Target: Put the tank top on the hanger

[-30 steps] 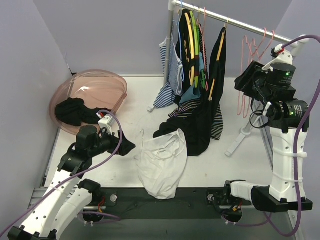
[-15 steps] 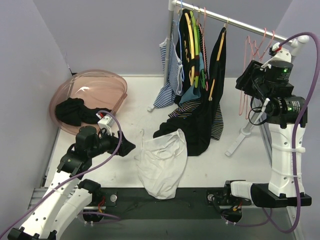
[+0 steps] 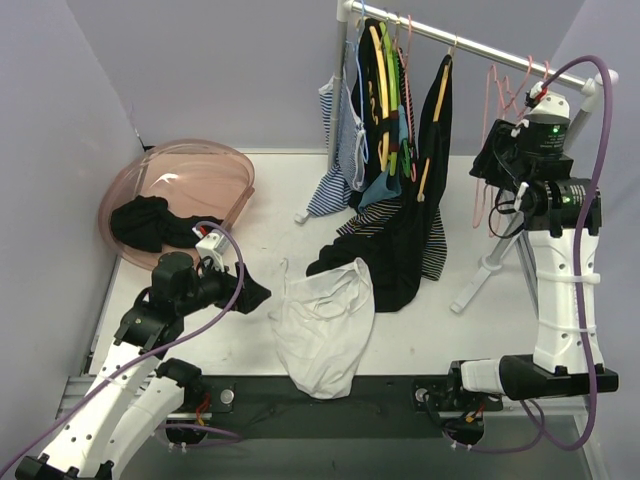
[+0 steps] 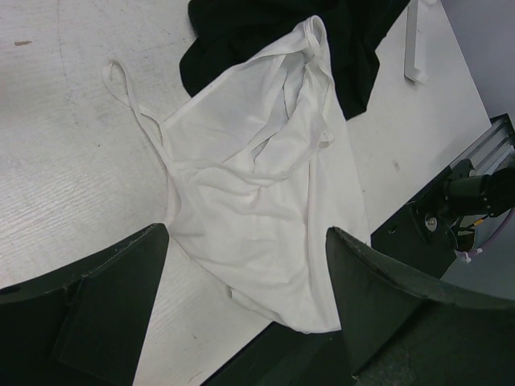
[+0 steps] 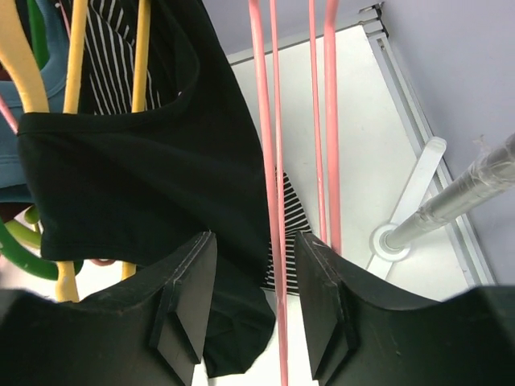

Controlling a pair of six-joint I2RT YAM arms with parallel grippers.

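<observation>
The white tank top (image 3: 322,325) lies crumpled on the table's near middle, its hem over the front edge. In the left wrist view it (image 4: 265,185) fills the centre, straps pointing away. My left gripper (image 3: 250,293) is open and empty, low over the table just left of the top; its fingers (image 4: 113,297) frame the cloth without touching it. My right gripper (image 3: 492,160) is raised at the rail, open, jaws on either side of a pale-pink hanger (image 5: 269,201) that hangs there. A second pink hanger (image 5: 326,145) hangs just right of it.
The clothes rail (image 3: 480,45) carries yellow (image 3: 381,85) and green hangers, a black garment (image 3: 400,250) reaching the table and a striped top (image 3: 335,165). Its white stand foot (image 3: 480,275) is at right. A pink basin (image 3: 215,175) with dark cloth sits at left.
My right arm has lowered slightly and swung left toward the rail, bringing its open jaws around the pink hanger. The left arm and the tank top have not moved.
</observation>
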